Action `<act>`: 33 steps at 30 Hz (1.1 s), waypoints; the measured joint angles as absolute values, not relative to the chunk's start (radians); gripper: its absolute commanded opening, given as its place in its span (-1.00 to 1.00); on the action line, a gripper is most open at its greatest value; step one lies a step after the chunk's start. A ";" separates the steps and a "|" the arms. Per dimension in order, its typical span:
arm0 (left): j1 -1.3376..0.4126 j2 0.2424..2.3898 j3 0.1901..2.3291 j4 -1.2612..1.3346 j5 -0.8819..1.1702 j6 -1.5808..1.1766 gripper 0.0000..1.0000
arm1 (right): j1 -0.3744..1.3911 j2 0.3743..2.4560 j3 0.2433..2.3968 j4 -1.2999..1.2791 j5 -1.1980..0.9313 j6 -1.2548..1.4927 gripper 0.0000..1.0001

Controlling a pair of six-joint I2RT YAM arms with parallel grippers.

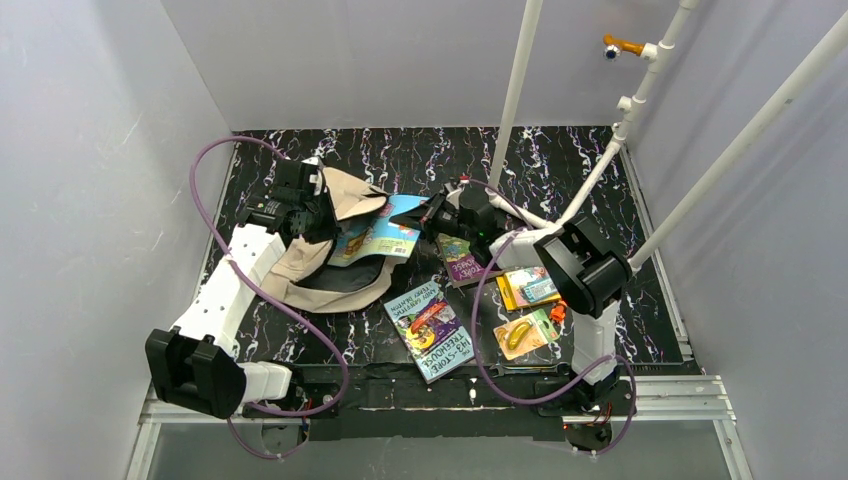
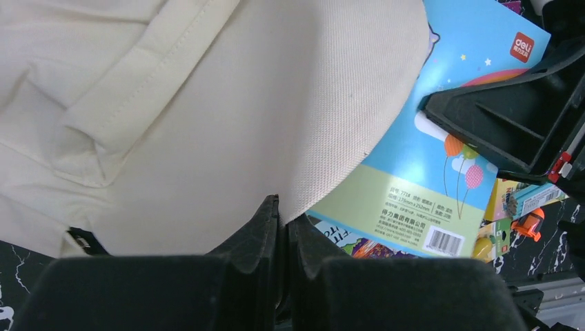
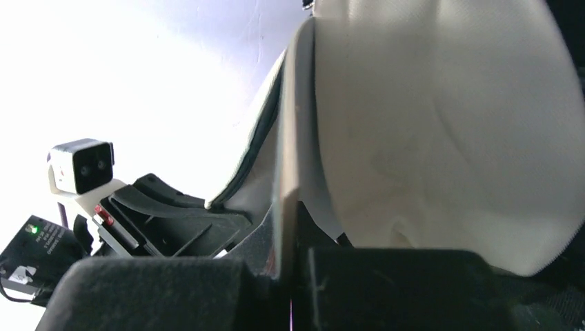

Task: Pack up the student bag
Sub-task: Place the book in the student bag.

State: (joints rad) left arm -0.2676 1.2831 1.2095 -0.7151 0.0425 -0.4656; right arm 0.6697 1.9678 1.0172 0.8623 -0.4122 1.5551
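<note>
**Item 1, left gripper** (image 2: 283, 219): fingers pressed together on the hem of the student bag (image 2: 207, 103), a fold of beige cloth nipped at the tips (so we read it; the pinch itself is hidden between the pads). The bag rises directly ahead of this gripper and spreads away to its left.

**Item 2, blue book** (image 2: 414, 172): just past the held flap, ahead and to the right of the left gripper, with one corner tucked beneath the cloth. Its long axis runs from the right gripper toward the bag mouth.

**Item 3, right gripper** (image 1: 437, 213): farthest out from the left one. We read it as clamped narrow on the book's outer edge, which shows edge-on from its own wrist. The bag lies straight ahead of it, beyond the book.

**Judgement:** the left arm is nearer the bag and holds the flap up. We judge that the coming move belongs to the right arm, sliding the book lengthwise under that flap.
</note>
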 measured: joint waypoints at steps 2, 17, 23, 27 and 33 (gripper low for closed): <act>-0.268 1.278 1.209 -0.707 0.037 -0.470 -1.00 | 0.661 1.945 0.984 0.863 -0.377 1.572 -0.97; -0.268 1.268 1.211 -0.664 0.121 -0.519 -1.00 | 0.740 2.146 1.022 1.192 -0.286 1.681 -0.97; -0.268 1.268 1.210 -0.650 0.144 -0.534 -1.00 | 0.782 2.188 1.033 1.188 -0.301 1.629 -0.97; -0.268 1.268 1.210 -0.650 0.144 -0.535 -1.00 | 0.810 2.201 1.145 1.039 -0.312 1.489 -0.48; -0.268 1.267 1.208 -0.641 0.127 -0.526 -1.00 | 0.822 2.231 1.303 0.787 -0.383 1.274 0.22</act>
